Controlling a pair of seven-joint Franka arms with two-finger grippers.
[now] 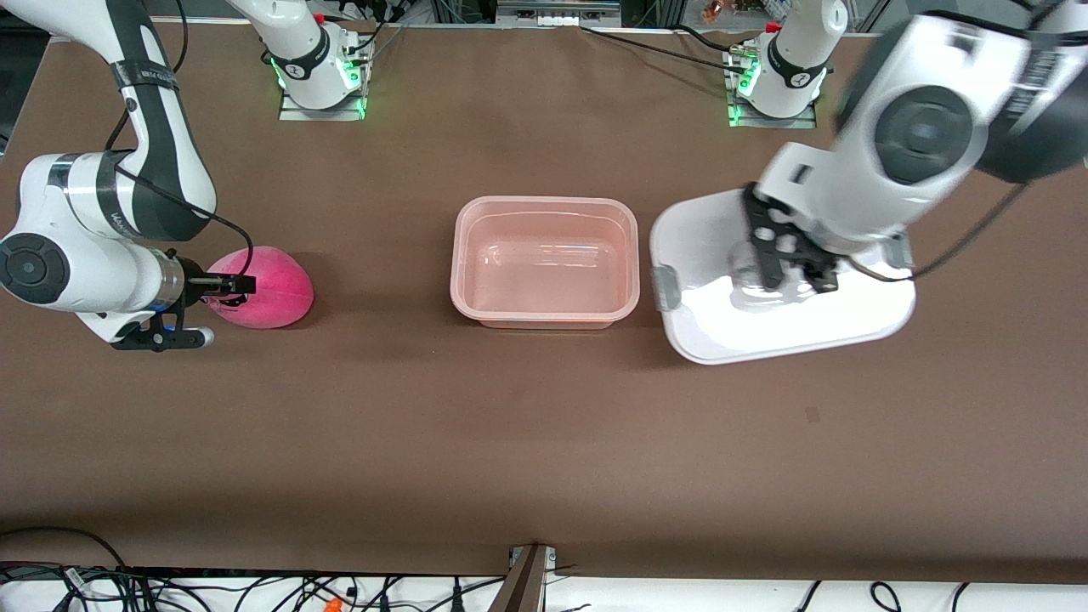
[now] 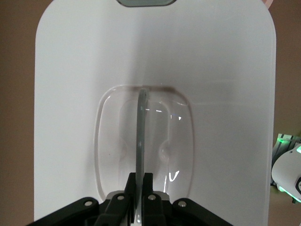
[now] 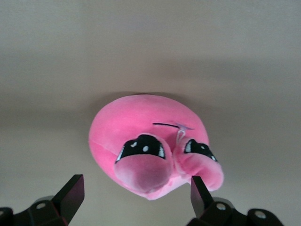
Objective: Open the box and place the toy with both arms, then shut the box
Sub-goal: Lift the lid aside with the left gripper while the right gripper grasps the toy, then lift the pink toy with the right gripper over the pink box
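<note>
The left gripper (image 1: 786, 270) has its fingers pinched tight on the clear handle (image 2: 141, 141) standing up from the recess of the white lid (image 1: 722, 323). The lid sits just beside the box (image 1: 545, 262), toward the left arm's end of the table, so the pale pink tub is wide open in the middle of the brown table (image 1: 544, 442). Over at the right arm's end, the right gripper (image 1: 231, 287) has its fingers (image 3: 70, 193) spread wide above the toy (image 1: 270, 289). The toy lies on the table well apart from the box, with its dark squinty face turned to the wrist camera.
</note>
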